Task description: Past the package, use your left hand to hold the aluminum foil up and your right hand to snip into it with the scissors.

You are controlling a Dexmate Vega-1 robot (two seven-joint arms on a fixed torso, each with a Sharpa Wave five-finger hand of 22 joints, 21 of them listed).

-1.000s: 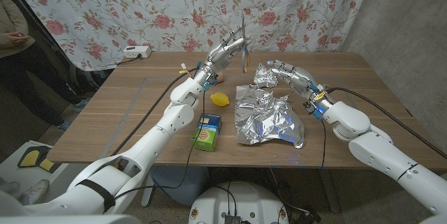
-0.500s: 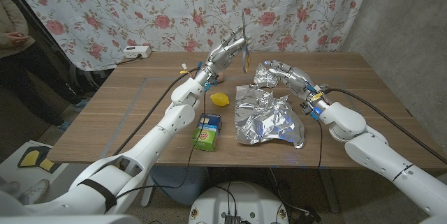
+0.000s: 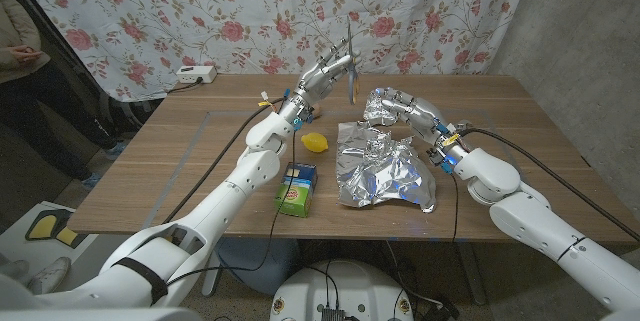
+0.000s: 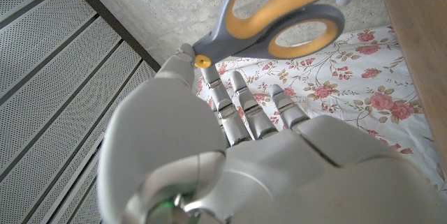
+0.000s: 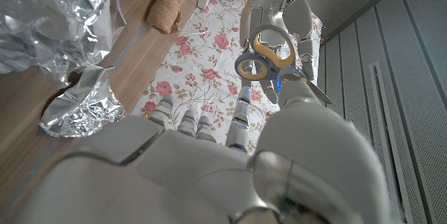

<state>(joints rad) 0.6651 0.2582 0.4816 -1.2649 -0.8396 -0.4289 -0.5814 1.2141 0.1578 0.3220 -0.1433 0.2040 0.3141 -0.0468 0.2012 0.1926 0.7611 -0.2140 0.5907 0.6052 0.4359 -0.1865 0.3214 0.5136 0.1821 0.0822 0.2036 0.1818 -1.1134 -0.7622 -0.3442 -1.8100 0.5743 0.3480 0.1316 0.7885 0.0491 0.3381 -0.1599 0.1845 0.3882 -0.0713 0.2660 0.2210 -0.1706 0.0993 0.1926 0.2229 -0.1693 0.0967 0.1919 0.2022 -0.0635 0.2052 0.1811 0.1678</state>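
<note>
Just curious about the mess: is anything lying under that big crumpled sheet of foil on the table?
The aluminum foil lies crumpled on the wooden table. Nothing pokes out at its edges, but anything beneath it would be hidden.

Tabletop (image 3: 200, 151) spans mid frame. Carton (image 3: 297, 189) at its near edge, centre. Lemon (image 3: 315, 142) just behind carton. Big foil sheet (image 3: 385, 171) right of both. Small foil wad (image 3: 380, 108) behind the sheet, right hand (image 3: 408, 109) over it. Left hand (image 3: 325, 76) raised above centre-back of tabletop, scissors (image 3: 349, 58) in it, upright. Power strip (image 3: 196, 75) at far left edge. Person (image 3: 25, 71) at upper left, off the tabletop.
</note>
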